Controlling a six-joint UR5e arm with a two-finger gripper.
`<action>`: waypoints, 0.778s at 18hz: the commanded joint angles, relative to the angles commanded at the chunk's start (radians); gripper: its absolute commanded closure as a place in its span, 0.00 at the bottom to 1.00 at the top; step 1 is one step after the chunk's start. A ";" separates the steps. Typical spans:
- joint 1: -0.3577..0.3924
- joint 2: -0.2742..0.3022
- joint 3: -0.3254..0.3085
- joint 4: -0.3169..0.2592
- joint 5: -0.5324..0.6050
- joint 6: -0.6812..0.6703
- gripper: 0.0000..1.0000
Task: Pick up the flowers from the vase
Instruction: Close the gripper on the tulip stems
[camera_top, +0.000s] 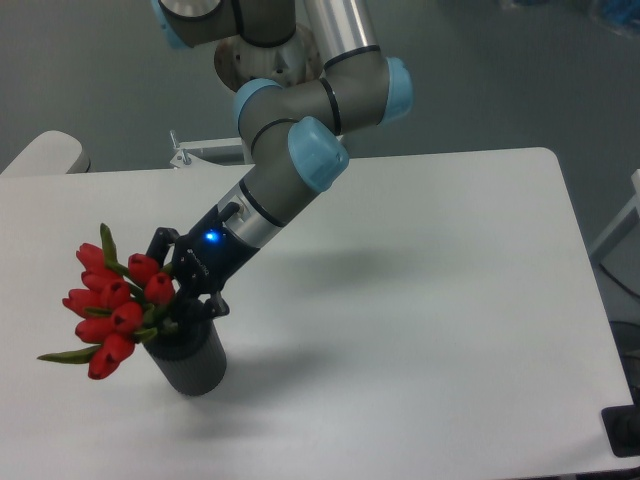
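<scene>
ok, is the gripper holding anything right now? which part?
Cannot tell for certain. The gripper is at the stems of the flowers, just above the mouth of the vase, and looks closed around them, but leaves hide the contact.

This looks like a robotics lab or test room rather than a home. A grey industrial robot arm with light blue joint caps (300, 110) rises from a round metal base (265, 62) behind a plain white rectangular bench (450, 300), and the floor around it is bare grey-blue (100, 80). A small metal bracket (185, 152) sits at the bench's far edge.
</scene>
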 joint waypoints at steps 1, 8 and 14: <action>0.000 0.000 0.008 0.000 0.000 -0.011 0.56; 0.006 0.034 0.019 0.000 -0.011 -0.063 0.57; 0.015 0.071 0.048 0.000 -0.014 -0.149 0.57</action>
